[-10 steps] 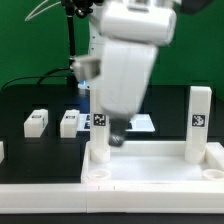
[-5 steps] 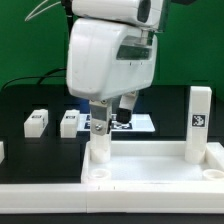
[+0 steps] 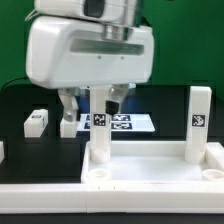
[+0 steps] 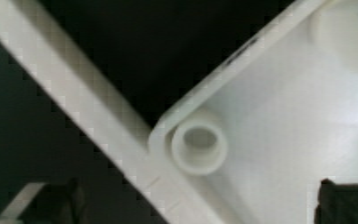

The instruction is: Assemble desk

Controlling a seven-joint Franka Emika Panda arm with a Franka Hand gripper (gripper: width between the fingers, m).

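Observation:
The white desk tabletop point(image 3: 150, 168) lies rim up along the front of the exterior view. One white tagged leg point(image 3: 100, 135) stands upright in its corner on the exterior view's left, and another leg point(image 3: 200, 120) stands in the right corner. Two loose legs point(image 3: 37, 122) point(image 3: 68, 126) lie on the black table behind. My gripper point(image 3: 92, 104) hangs open in front of the left standing leg and holds nothing. In the wrist view a tabletop corner point(image 4: 282, 90) with a round socket point(image 4: 197, 146) fills the frame. The gripper point(image 4: 190, 204) has its dark fingertips point(image 4: 34, 205) far apart.
The marker board point(image 3: 128, 122) lies flat behind the tabletop, between the two standing legs. A green wall closes the back. The black table point(image 3: 20, 100) extends to the exterior view's left. A small white part point(image 3: 1, 150) shows at the left edge.
My hand has risen and moved to the exterior view's left, from beside the left standing leg to in front of it. Its fingers stand as wide apart as before. The legs and tabletop have not moved.

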